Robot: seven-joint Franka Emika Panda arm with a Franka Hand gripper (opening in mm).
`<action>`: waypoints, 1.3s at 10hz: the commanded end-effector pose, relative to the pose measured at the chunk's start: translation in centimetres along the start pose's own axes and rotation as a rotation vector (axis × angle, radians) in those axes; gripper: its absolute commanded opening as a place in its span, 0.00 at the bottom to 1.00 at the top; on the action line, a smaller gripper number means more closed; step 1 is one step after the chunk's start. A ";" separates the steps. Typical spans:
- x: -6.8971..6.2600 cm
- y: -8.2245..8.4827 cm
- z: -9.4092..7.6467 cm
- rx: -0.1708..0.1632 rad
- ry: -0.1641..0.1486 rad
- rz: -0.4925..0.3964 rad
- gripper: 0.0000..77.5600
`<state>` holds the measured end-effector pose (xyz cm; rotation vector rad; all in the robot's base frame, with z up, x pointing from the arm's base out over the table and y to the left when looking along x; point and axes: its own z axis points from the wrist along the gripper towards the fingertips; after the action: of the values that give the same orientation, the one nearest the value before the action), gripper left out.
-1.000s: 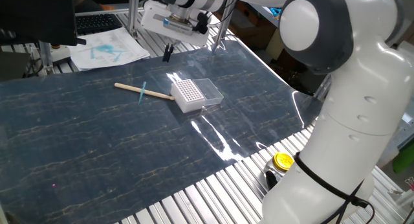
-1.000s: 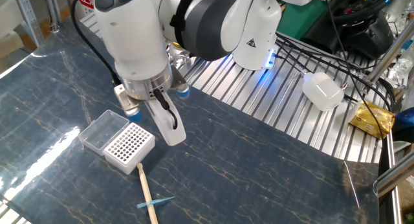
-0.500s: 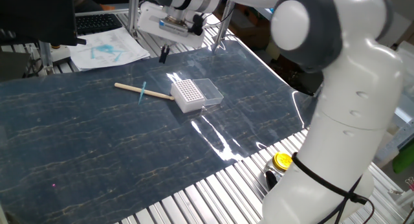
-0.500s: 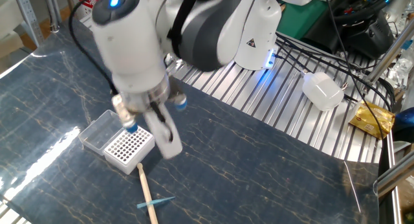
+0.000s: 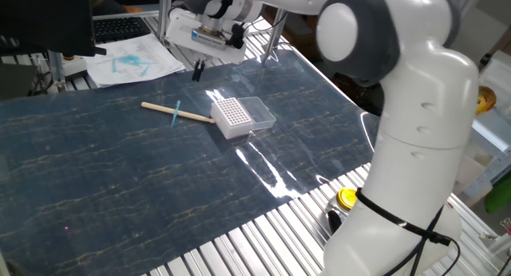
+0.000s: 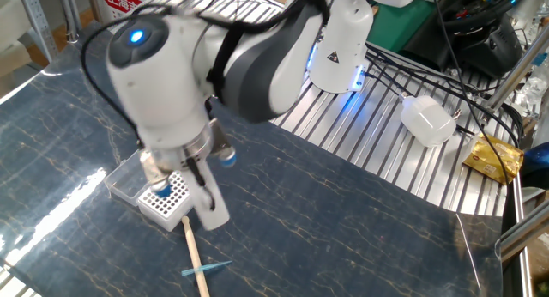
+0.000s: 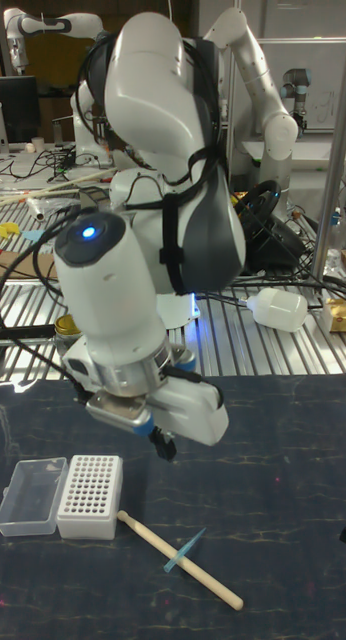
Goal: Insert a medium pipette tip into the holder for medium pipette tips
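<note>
The medium pipette tip (image 5: 176, 114) is a small teal cone lying across a long tan wooden stick (image 5: 177, 112) on the dark mat. It also shows in the other fixed view (image 6: 206, 269) and the tall view (image 7: 183, 550). The holder for medium pipette tips (image 5: 230, 116) is a white box with a grid of holes. Its clear lid (image 5: 257, 110) lies open beside it. My gripper (image 5: 197, 69) hangs above the mat, behind the stick and left of the holder. Its dark fingers look pressed together with nothing between them. In the other fixed view the gripper (image 6: 204, 194) partly covers the holder (image 6: 165, 203).
The dark mat (image 5: 120, 172) lies on a slatted metal table. Papers (image 5: 132, 65) and a keyboard (image 5: 120, 26) sit at the back left. A jar with a yellow lid rests near the robot base. A white bottle (image 6: 427, 119) and cables lie on the far side.
The arm has swung away from above the holder's far side toward the stick and the tip, so that in the other fixed view the gripper now overlaps the holder. Nothing on the mat moved.
</note>
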<state>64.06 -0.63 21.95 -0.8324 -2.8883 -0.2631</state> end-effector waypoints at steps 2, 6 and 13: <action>-1.9 -0.1 0.9 0.014 0.029 0.007 0.00; -3.9 0.1 2.8 0.016 0.029 0.009 0.00; -5.4 0.0 6.0 0.012 0.037 0.020 0.00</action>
<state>67.83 -2.12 15.54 -0.8399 -2.8422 -0.2512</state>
